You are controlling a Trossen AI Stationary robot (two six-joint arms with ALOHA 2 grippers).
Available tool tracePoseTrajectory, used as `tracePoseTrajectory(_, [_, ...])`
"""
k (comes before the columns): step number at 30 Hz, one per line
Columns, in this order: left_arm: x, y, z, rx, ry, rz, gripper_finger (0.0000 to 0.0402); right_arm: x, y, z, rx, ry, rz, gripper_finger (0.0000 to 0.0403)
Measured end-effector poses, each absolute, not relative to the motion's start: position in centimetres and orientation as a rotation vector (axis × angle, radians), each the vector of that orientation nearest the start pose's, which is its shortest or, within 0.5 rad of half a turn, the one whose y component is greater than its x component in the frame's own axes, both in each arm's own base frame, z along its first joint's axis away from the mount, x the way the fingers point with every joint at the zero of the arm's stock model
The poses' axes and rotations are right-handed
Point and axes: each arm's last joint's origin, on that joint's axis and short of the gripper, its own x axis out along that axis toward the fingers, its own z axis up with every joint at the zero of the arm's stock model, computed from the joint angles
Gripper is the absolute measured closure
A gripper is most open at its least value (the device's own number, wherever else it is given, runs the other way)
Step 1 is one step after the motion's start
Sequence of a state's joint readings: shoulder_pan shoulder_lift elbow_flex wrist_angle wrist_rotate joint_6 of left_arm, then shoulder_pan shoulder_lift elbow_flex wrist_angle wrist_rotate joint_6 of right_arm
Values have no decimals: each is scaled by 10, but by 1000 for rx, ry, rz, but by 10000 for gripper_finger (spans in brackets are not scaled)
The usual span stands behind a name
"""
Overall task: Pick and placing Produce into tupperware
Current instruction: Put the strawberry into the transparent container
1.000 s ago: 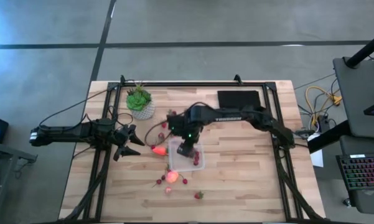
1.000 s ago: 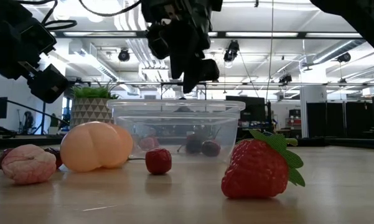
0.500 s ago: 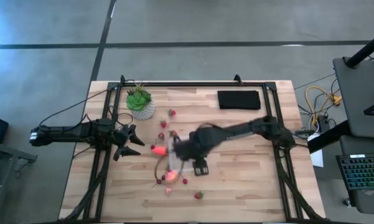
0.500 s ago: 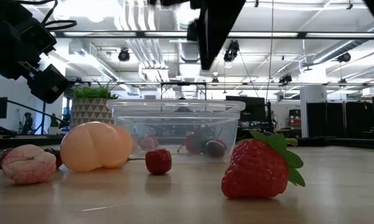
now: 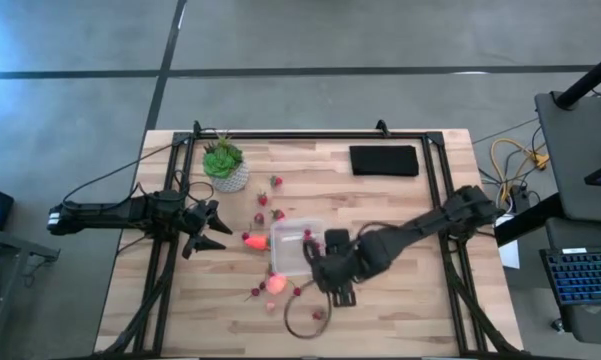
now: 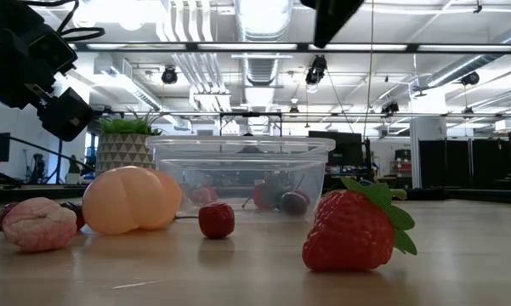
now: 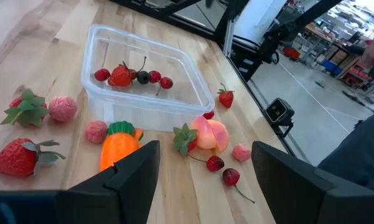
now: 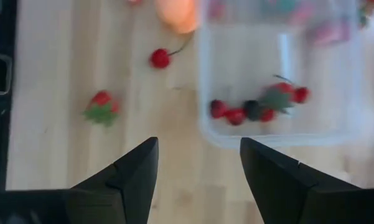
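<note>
The small square clear plastic tupperware sits near the middle of the light wooden table, and approx. five small red and dark berry pieces already lie inside it, grouped at one side. The right gripper is just beside the container, on the side toward the table's near edge; its two dark fingers stand wide apart w/ nothing between them, so the claw is empty. My judgement: one drop is done and this arm is now between picks, i.e. looking for the next piece. The nearest free pieces are a small strawberry with green leaves alone on the wood and a single red cherry with a thin stem close to the round peach-coloured fruit; the same strawberry shows large in the low view. The next move probably calls for lowering the open claw over one of these, w/ the fingers on both sides, and closing gently because such a piece is small and may roll. The orange carrot-like piece lies just beside the container wall, and more strawberries plus pale pink pieces are also outside. The left gripper waits at the table's left edge, fingers spread, holding nothing. A green plant in a pale pot and a black rectangular pad are at the far side.
</note>
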State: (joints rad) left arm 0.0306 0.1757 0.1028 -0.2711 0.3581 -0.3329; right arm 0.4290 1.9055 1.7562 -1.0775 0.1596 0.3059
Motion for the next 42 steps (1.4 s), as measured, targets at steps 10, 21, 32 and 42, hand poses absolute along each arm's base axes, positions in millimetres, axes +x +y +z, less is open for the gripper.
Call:
tracePoseTrajectory(10, [98,-7,160,-394,390,-265,162,357,198,253,138,1029,21,184])
tracePoseTrajectory(21, [98,-7,160,-394,390,-265,162,365,217,203,152,1176,99,184])
tracePoseTrajectory(32, [98,-7,160,-394,389,-265,162,367,230,170,21,1209,124,184])
tracePoseTrajectory(42, [98,-7,160,-394,390,-266,162,372,234,154,-5,1202,129,183])
